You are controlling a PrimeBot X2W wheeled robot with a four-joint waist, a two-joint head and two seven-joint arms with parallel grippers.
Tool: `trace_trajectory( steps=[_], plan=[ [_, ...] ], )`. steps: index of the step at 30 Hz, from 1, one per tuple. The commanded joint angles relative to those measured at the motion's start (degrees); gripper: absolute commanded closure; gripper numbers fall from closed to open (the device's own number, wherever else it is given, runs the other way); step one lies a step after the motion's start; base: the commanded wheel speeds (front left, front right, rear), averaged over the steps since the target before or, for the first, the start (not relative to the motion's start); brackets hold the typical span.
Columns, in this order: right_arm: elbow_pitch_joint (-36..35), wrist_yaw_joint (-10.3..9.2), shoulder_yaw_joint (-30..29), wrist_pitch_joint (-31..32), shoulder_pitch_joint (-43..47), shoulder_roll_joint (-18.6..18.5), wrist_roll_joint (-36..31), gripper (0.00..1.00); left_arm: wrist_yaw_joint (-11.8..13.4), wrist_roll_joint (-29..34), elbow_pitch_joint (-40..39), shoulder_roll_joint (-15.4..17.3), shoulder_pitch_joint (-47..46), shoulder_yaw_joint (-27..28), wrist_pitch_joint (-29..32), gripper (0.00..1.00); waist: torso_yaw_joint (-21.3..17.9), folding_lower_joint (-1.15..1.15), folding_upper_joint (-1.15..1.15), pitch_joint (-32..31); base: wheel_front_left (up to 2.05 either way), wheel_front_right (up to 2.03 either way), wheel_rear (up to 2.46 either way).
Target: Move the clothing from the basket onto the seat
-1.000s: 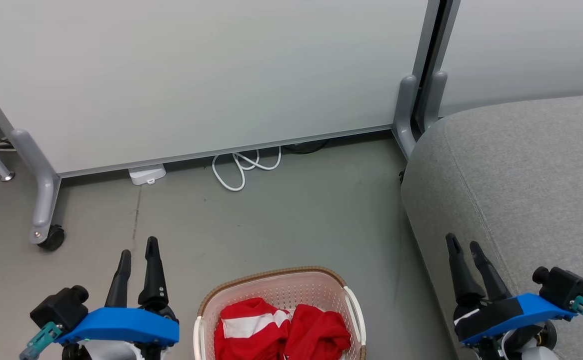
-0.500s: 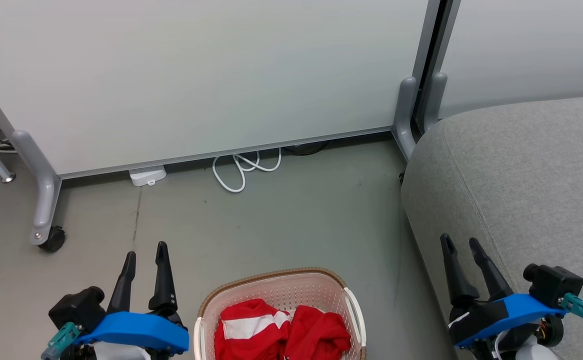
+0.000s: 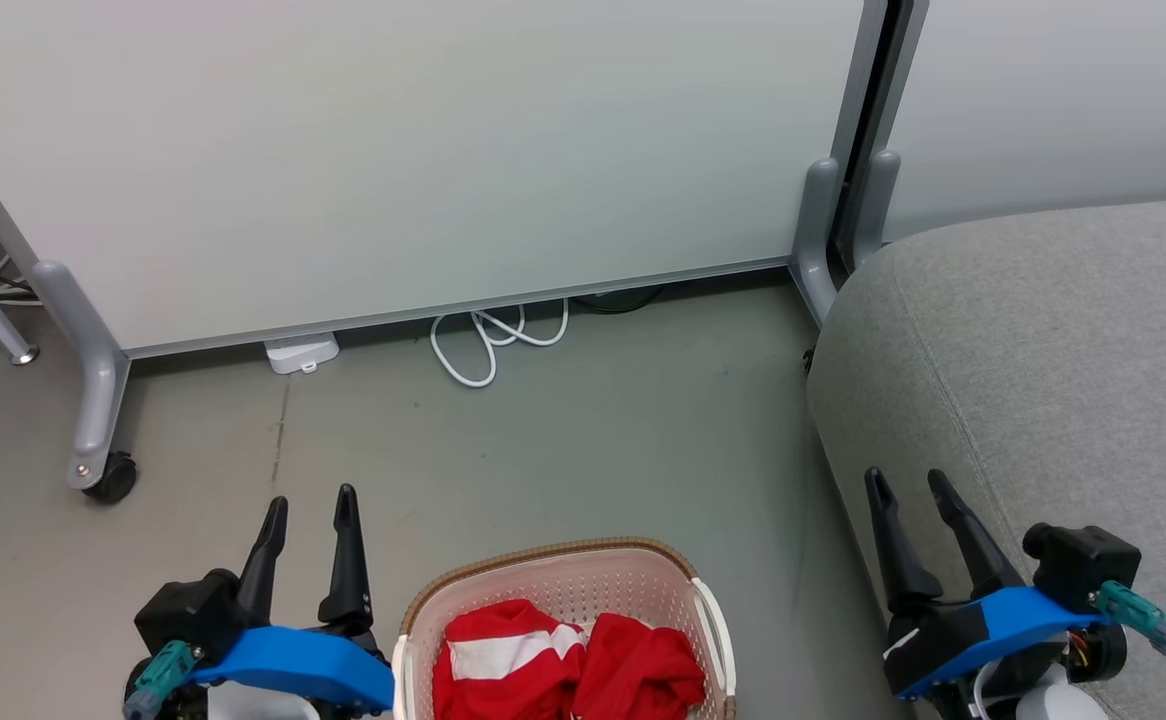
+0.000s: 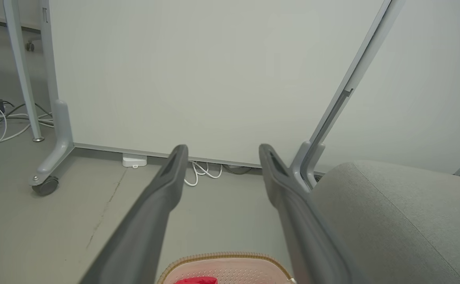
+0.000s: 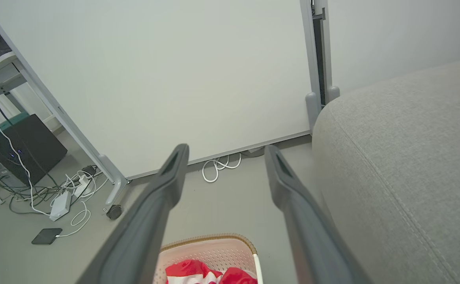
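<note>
Drawing inward over the last second, the left gripper [image 3: 312, 498] and right gripper [image 3: 906, 477] have edged toward the basket [image 3: 543, 553], fingers spread, holding nothing. The clothing [image 3: 568, 665] lies inside it, untouched; the seat [image 3: 1043, 350] stands farther right, so I judge the picking not yet begun.

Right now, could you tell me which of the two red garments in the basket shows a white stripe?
The left garment, lying nearer the left pincer; the right garment shows only plain red.
</note>
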Motion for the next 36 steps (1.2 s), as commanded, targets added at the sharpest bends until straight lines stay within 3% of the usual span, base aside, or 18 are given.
trace_trajectory(
  steps=[1, 36],
  plan=[
    [-0.1, 0.1, 0.2, -0.4, -0.6, -0.3, -1.6, 0.0, -0.3, 1.4, -0.1, 0.3, -1.1, -0.2, -0.5, 0.0, 0.0, 0.0, 0.0, 0.0, 0.0, 0.0, 0.0],
    [0.2, 0.09, 0.2, -3.9, -0.2, -0.3, -14.6, 0.0, -0.1, 11.7, 4.1, 0.3, -1.0, 0.2, -4.4, 0.0, 0.7, 0.0, 0.0, -0.8, 0.0, 0.0, 0.0]
  ],
)
